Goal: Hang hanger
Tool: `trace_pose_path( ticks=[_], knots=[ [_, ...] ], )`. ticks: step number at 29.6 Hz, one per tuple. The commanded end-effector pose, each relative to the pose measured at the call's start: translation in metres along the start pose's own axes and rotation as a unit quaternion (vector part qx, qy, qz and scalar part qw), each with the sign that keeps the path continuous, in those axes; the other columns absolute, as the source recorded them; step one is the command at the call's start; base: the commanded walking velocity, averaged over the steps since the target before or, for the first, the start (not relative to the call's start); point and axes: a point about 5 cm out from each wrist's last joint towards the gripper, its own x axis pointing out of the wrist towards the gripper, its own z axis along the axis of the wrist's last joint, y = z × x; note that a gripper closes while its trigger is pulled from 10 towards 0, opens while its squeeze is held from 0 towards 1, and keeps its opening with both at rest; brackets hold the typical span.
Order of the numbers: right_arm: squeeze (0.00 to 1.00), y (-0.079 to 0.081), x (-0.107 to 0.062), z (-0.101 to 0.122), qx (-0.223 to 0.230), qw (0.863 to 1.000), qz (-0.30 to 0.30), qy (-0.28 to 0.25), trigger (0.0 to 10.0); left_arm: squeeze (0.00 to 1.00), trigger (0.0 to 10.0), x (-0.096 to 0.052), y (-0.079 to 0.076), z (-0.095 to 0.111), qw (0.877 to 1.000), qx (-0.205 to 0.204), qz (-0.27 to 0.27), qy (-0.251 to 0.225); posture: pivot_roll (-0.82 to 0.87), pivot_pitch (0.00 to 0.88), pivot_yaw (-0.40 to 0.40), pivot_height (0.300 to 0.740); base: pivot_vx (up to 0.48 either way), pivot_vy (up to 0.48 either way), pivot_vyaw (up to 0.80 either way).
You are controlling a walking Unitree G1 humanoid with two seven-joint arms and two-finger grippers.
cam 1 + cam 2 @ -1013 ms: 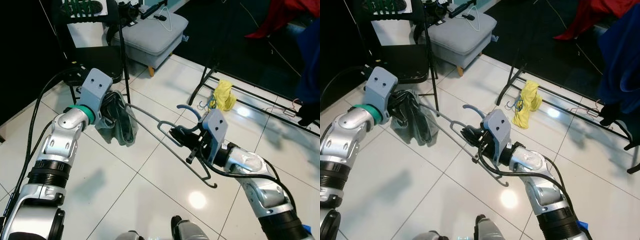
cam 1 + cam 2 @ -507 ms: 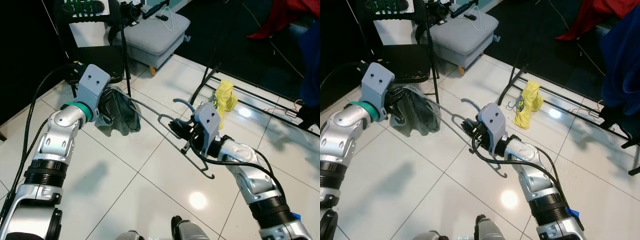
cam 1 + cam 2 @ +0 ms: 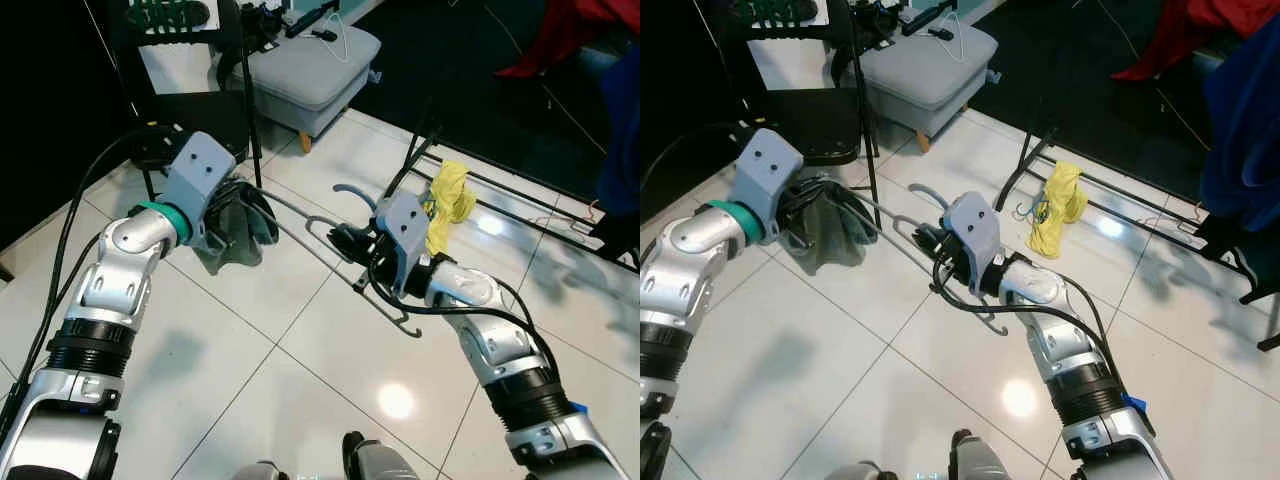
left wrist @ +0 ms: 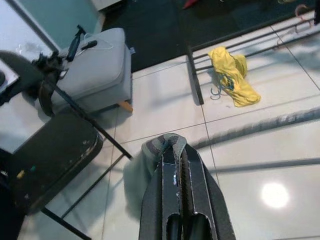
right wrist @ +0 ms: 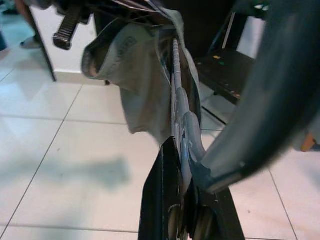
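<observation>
One hanger [image 3: 330,255]: light, stiff wire. Right end effector [image 3: 345,240] clamped at its neck; left end effector [image 3: 235,205] pinched on soft, limp garment [image 3: 225,235].

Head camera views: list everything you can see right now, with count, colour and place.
Grey wire hanger: one, held in the air between the two grippers.
Grey-green cloth garment: one, draped on the hanger's end at the left gripper.
Yellow cloth: one, crumpled on the floor against the rack base.
Black metal garment rack base: one, on the white tiles ahead right.
Grey cushioned footstool: one, far ahead, small dark items on top.
Black folding chair: one, ahead left, beside the footstool.
Red fabric: one, far right.
Dark blue fabric: one, hanging at the right edge.
Left gripper: shut on the garment.
Right gripper: shut on the hanger near its hook.
</observation>
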Motion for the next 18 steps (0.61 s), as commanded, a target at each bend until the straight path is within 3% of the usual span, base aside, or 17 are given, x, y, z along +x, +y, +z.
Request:
trace_pose_path(
  ticks=[1, 3, 4, 6, 13, 16, 18],
  knots=[
    [0.0, 0.005, 0.0, -0.002, -0.005, 1.0, 0.018, 0.005, 10.0, 0.0, 10.0, -0.001, -0.004, 0.003, 0.999, 0.026, -0.02, -0.006, 0.03, 0.08, 0.095, 0.74, 0.0, 0.0, 0.0],
    [0.0, 0.005, -0.004, -0.003, -0.014, 0.999, 0.033, 0.011, 10.0, 0.0, 10.0, -0.003, -0.003, 0.004, 0.997, 0.064, -0.043, -0.007, 0.03, 0.08, 0.095, 0.74, 0.0, 0.0, 0.0],
    [0.0, 0.005, -0.004, -0.003, -0.014, 0.999, 0.033, 0.011, 10.0, 0.0, 10.0, -0.003, -0.003, 0.004, 0.997, 0.064, -0.043, -0.007, 0.03, 0.08, 0.095, 0.74, 0.0, 0.0, 0.0],
    [0.0, 0.005, -0.013, -0.002, -0.024, 0.999, 0.042, 0.019, 10.0, 0.0, 10.0, -0.004, 0.006, 0.006, 0.995, 0.097, -0.033, -0.004, 0.03, 0.08, 0.099, 0.74, 0.0, 0.0, 0.0],
    [0.0, 0.006, -0.03, -0.004, -0.034, 0.997, 0.055, 0.034, 10.0, 0.0, 10.0, -0.003, 0.019, 0.011, 0.991, 0.133, -0.005, -0.003, 0.02, 0.079, 0.106, 0.74, 0.0, 0.0, 0.0],
    [0.0, 0.008, -0.032, -0.004, -0.034, 0.997, 0.059, 0.035, 10.0, 0.0, 10.0, -0.003, 0.02, 0.012, 0.991, 0.137, -0.007, -0.004, 0.02, 0.08, 0.109, 0.74, 0.0, 0.0, 0.0],
    [0.0, 0.01, -0.032, -0.003, -0.031, 0.997, 0.064, 0.031, 10.0, 0.0, 10.0, -0.003, 0.011, 0.012, 0.989, 0.141, -0.042, -0.012, 0.02, 0.079, 0.117, 0.74, 0.0, 0.0, 0.0]
  ],
)
